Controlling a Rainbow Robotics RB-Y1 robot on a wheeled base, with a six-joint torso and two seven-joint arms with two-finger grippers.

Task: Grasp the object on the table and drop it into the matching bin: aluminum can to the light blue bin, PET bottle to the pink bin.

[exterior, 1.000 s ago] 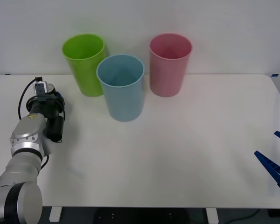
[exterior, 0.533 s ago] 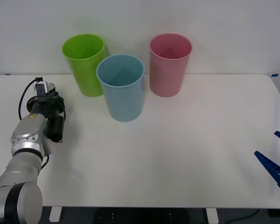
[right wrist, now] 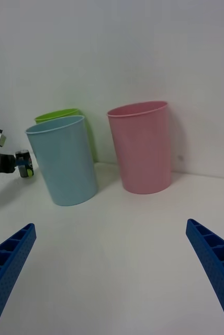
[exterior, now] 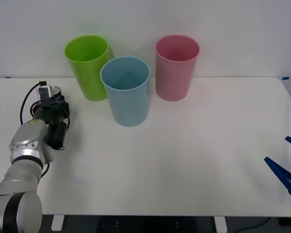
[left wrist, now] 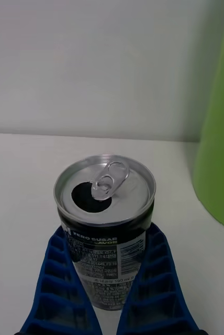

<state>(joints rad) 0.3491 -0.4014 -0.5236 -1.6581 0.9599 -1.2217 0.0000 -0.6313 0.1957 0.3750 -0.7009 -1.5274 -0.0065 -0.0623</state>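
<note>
Left hand (left wrist: 108,293) has its two blue fingers (left wrist: 62,288) pressed against the sides of the can (left wrist: 105,230), which stands upright between them; its opened silver top and pull tab face the wrist camera, while its base is cut off behind the fingers, so whether it touches the desk (exterior: 184,160) cannot be told. From the front, the arm's wrist and cables cover that hand (exterior: 52,104) — only a sliver of the can (exterior: 52,90) peeks out at the desk's far left, near the green bin (exterior: 87,68). The right wrist camera catches what the front misses: the can (right wrist: 23,163) side-on, dark with a yellow-green patch, just beside the light blue bin (right wrist: 62,162). The pink bin (exterior: 176,68) stands to the right of the light blue bin (exterior: 126,92), which hides part of the green bin (right wrist: 65,116) from the right wrist. Right hand (right wrist: 112,272) hovers well above the desk's right edge — fingers spread wide, holding nothing, partly cut off in the front view (exterior: 287,162).
</note>
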